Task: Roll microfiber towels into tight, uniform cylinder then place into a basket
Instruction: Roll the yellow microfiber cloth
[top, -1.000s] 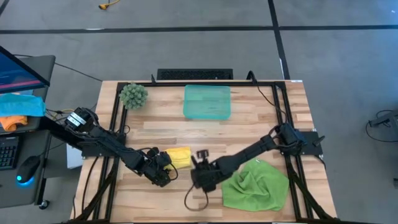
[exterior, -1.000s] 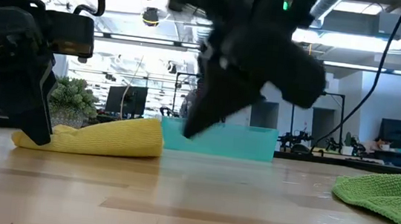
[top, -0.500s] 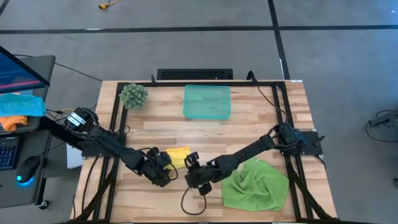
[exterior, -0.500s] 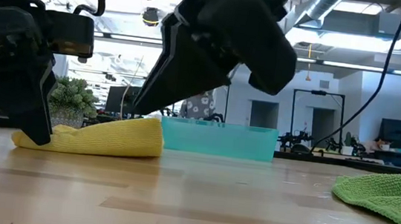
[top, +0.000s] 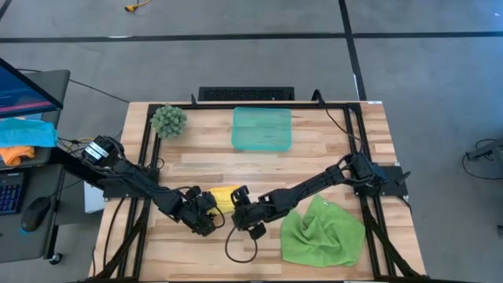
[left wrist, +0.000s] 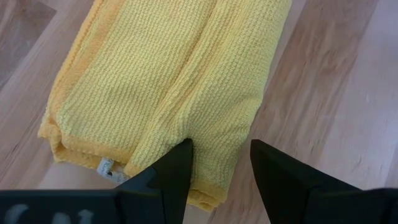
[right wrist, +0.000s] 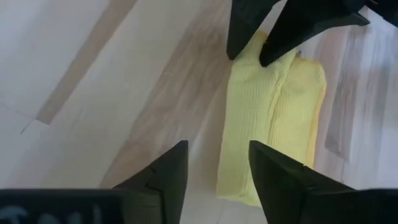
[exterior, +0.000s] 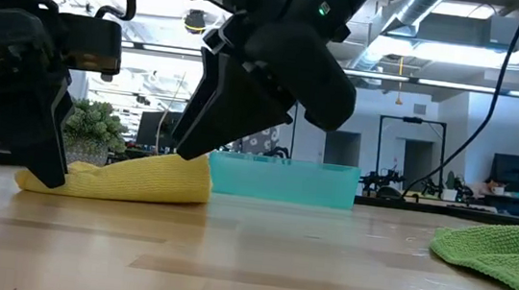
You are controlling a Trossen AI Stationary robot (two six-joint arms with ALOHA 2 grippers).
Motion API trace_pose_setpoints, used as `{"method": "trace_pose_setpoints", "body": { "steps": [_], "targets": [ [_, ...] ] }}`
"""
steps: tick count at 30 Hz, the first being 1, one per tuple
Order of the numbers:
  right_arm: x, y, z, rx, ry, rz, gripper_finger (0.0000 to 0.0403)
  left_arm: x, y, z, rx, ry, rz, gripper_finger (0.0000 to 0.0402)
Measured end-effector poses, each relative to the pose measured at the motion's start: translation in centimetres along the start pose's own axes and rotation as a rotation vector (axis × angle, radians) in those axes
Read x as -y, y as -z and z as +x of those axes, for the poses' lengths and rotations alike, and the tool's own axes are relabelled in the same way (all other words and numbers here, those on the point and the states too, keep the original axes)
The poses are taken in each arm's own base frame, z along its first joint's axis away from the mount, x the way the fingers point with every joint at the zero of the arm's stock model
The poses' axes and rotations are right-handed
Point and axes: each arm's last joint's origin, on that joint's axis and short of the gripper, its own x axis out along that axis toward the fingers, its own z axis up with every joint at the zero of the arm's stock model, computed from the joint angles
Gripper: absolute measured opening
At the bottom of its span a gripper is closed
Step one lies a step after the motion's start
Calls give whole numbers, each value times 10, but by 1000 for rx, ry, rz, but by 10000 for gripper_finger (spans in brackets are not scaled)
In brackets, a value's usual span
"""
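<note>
We judge the task less than half done: the bright yellow microfiber towel (top: 227, 196) lies on the wooden table (top: 330, 157) as a folded, flattish bundle rather than a tight cylinder, the light green microfiber towel (top: 322, 233) sits crumpled and unrolled near the table's front right, and the shallow translucent teal plastic basket (top: 262, 128) at the far middle of the table holds nothing that we can see. Our left gripper (left wrist: 219, 163) is down at one end of the yellow towel, its fingers parted with a narrow gap over the towel's edge, pressing at the cloth but not clamped on it as far as we can see. Our right gripper (right wrist: 214, 163) has its fingers spread and empty, hanging just beside the towel's other end. Compared with a second ago, the right arm has swung leftward across the table, from a spot nearer the green towel to the yellow one, while the left gripper and both towels have stayed where they were. Rolling both towels and placing them in the basket remain.
</note>
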Motion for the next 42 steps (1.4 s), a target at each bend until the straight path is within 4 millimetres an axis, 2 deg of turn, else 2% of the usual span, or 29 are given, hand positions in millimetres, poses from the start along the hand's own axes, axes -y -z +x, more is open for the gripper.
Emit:
{"method": "trace_pose_setpoints", "body": {
  "steps": [13,21,29,38,42],
  "targets": [
    [0,-1,1,13,-11,13,180,0,0,0,0,0,0,162],
    [-3,16,33,-73,9,22,185,0,0,0,-2,-2,2,162],
    [4,20,33,-98,27,87,180,0,0,0,-3,-4,3,162],
    [10,6,21,-101,36,82,173,-1,1,0,-5,-7,4,162],
    [15,6,20,-105,56,74,168,-1,1,0,-6,-6,4,162]
  ]
}}
